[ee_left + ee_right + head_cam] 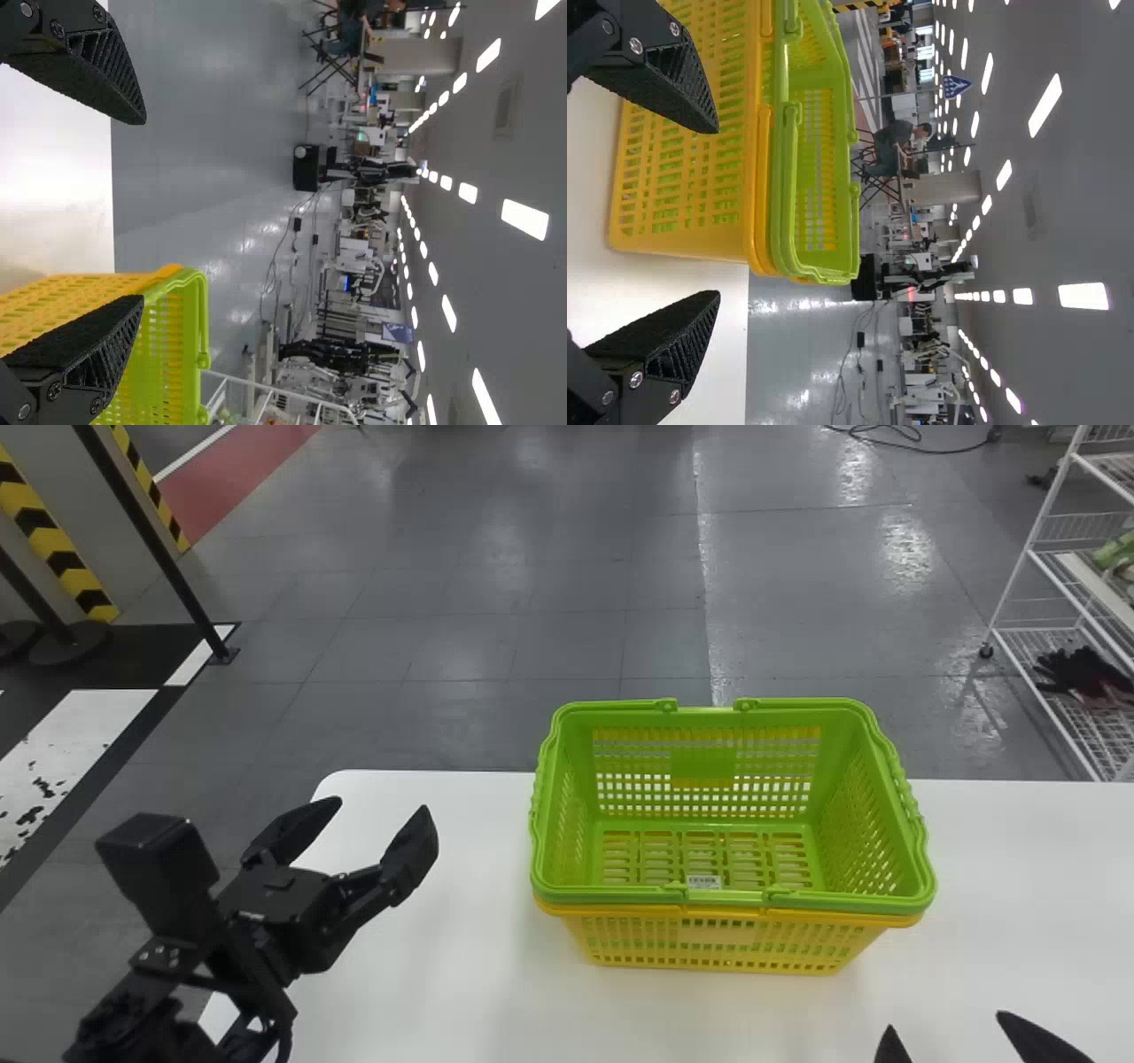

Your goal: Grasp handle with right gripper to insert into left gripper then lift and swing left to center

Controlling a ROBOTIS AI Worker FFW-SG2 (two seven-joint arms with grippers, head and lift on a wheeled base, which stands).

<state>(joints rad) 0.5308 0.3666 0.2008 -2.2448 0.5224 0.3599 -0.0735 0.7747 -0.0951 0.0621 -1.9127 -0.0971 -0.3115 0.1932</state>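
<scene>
Beyond a white table [443,974], a grey floor [496,602] was overlooked from above, with a white wire rack [1054,593] parked at far right. On the table, toward the right, a yellow basket [709,948] was seen with a green basket [850,815] nested inside it, both upright, their long axis laid from left to right across the robot's front.

The left gripper [381,808] was held beside the pair, off their left end, with its fingers spread wide. The right gripper [945,1023] was held in front of their right end, at the bottom edge of the head view, its fingers likewise parted wide. Neither was touched to the baskets; which was nearer could not be told for certain.

The green handle [914,833] was folded down along the rim around the right end, placed ahead of the right gripper and well to the right of the left one. A forward reach, then a leftward pass, would seem to be required, and the folded grip could easily be missed. Inside the green basket, a small white label [704,882] was displayed, its print left unread.
</scene>
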